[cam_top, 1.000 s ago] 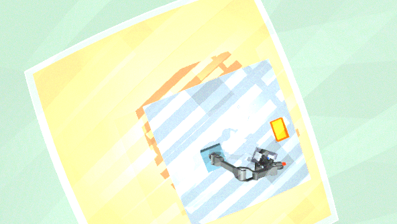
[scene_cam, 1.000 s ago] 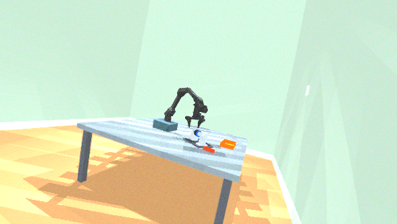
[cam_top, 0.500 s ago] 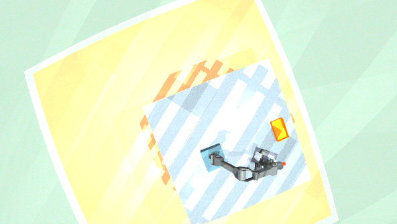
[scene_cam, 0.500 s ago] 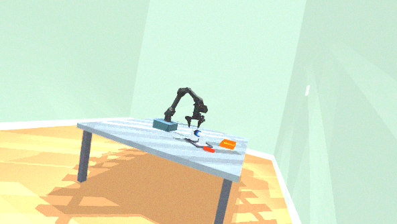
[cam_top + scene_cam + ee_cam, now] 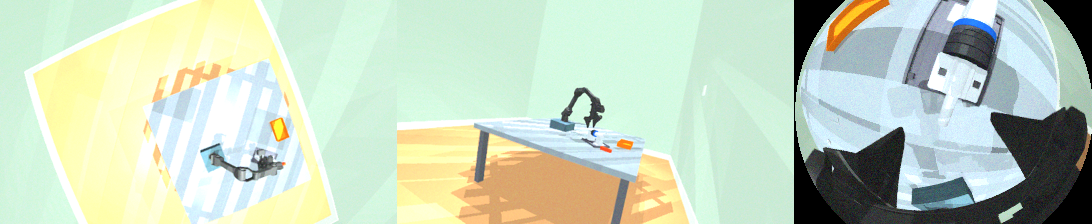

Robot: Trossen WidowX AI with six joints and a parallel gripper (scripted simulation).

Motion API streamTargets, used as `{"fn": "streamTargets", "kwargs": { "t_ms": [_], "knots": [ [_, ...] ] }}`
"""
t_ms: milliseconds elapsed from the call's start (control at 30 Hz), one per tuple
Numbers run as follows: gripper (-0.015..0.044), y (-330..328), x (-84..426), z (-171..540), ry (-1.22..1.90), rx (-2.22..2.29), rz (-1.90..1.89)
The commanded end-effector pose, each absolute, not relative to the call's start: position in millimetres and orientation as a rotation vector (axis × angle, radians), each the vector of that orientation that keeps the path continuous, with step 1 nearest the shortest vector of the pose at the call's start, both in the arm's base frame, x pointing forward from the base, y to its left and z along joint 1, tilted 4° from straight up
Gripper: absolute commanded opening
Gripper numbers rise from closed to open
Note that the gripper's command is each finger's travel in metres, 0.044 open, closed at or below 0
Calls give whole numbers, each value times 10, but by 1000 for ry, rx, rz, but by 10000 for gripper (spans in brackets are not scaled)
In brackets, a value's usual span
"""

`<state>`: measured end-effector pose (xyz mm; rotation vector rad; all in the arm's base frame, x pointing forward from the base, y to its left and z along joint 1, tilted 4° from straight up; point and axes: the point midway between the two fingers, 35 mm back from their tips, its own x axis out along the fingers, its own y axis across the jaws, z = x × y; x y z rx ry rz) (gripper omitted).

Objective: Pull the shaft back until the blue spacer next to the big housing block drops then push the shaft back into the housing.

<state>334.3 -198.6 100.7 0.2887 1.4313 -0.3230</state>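
The blue spacer (image 5: pixel 975 26) (image 5: pixel 595 133) sits on the shaft against the big white housing block (image 5: pixel 980 8) (image 5: pixel 599 139). Several black spacers (image 5: pixel 969 46) are stacked beside it, between it and a smaller white block (image 5: pixel 965 75). The white end of the shaft (image 5: pixel 947 112) sticks out of the smaller block toward my fingers in the wrist view. My gripper (image 5: pixel 947 123) (image 5: pixel 591 127) is wide open and empty. It hangs above the assembly, its fingers pointing down and touching nothing. The far part of the housing is cut off in the wrist view.
The assembly stands on a dark base plate (image 5: pixel 914 65). An orange tray (image 5: pixel 279 129) (image 5: pixel 625 144) (image 5: pixel 856 18) lies on the table (image 5: pixel 221 110) near its edge. A red piece (image 5: pixel 284 163) (image 5: pixel 605 149) is close to the base plate. The arm's teal mounting block (image 5: pixel 206 162) (image 5: pixel 562 125) (image 5: pixel 944 196) stands behind.
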Motion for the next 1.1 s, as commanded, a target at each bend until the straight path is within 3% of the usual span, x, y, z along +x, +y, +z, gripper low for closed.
{"fn": "streamTargets", "kwargs": {
  "t_ms": [0, 300, 1067],
  "knots": [
    [440, -2011, 3354, 1028, 1455, -120, 19],
    [440, -2000, 3365, 1038, 1350, -839, 665],
    [440, -1983, 3335, 996, 768, -1826, 1613]
  ]
}}
